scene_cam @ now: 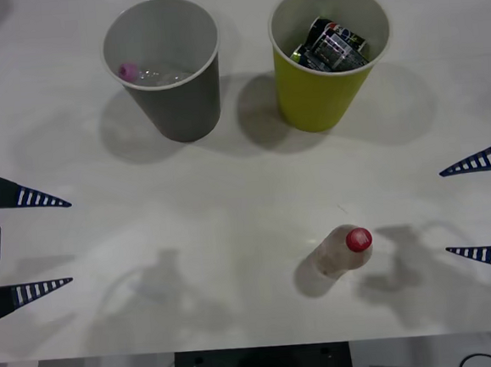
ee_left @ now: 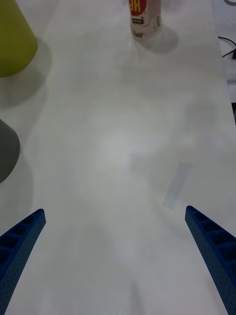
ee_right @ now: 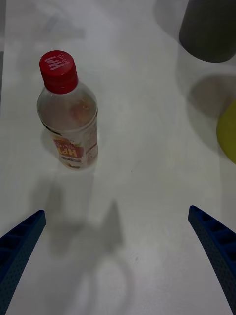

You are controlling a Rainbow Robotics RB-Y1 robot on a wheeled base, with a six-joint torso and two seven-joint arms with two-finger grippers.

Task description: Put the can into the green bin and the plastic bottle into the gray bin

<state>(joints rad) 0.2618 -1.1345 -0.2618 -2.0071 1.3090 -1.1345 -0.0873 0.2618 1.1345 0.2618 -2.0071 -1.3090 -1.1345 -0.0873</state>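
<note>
- The plastic bottle stands upright on the white counter, its red cap on, well on the robot's side of the green bin and a little to that bin's right.
- From the right wrist camera the plastic bottle looks clear and nearly empty, with the fruit label low on its body; nothing touches it.
- The green bin stands upright at the far part of the counter, and dark crushed cans lie inside it.
- The gray bin stands just beside the green bin, on its left, with a gap between them; the two do not touch.
- Inside the gray bin lies a clear bottle with a pink cap, resting on the bottom.
- The right gripper hangs at the right edge of the counter, to the right of the plastic bottle and apart from it; its blue fingers are spread wide and hold nothing.
- In its own wrist view the right gripper points toward the bottle, with bare counter between the fingers.
- The left gripper sits at the left edge of the counter, far from the plastic bottle, on the robot's side of the gray bin; its fingers are likewise spread wide and empty.
- From the left wrist camera the left gripper faces across bare counter, with the bottle's base far ahead and the sides of the green bin and gray bin off to one side.
</note>
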